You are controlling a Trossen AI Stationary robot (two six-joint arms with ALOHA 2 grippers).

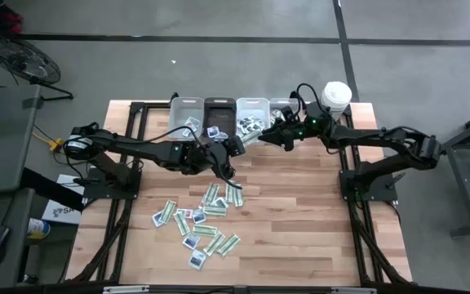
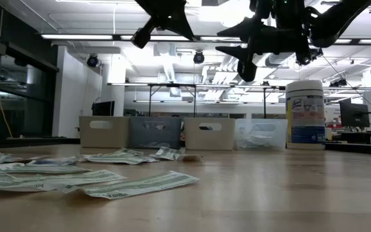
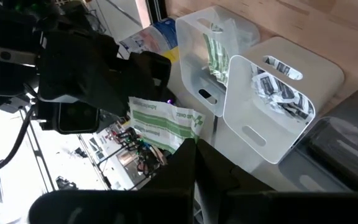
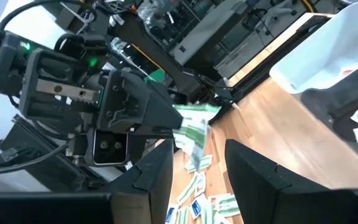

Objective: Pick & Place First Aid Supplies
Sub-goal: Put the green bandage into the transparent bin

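Observation:
My left gripper (image 1: 239,147) is shut on a green-and-white packet (image 3: 163,124), held in the air just in front of the row of bins (image 1: 235,114). My right gripper (image 4: 197,149) stands open, level, facing the left gripper from the table's right with a small gap; the packet (image 4: 194,127) hangs in front of its fingers, apart from them. Many more first aid supplies (image 1: 202,220) lie flat on the wooden table in a loose pile nearer the front. Some packets lie in the bins. My left gripper pinches the green-and-white packet by one end (image 3: 179,140) between its two fingers. The rest of the packet (image 4: 197,121) sticks out past the fingertips toward my right gripper. It is lifted clear of the table.
Several small bins stand side by side at the far edge: a white one (image 3: 278,93) with black-and-white packets and a clear one (image 3: 213,50) with green strips show in the left wrist view. A tall white canister (image 1: 336,94) stands at the far right.

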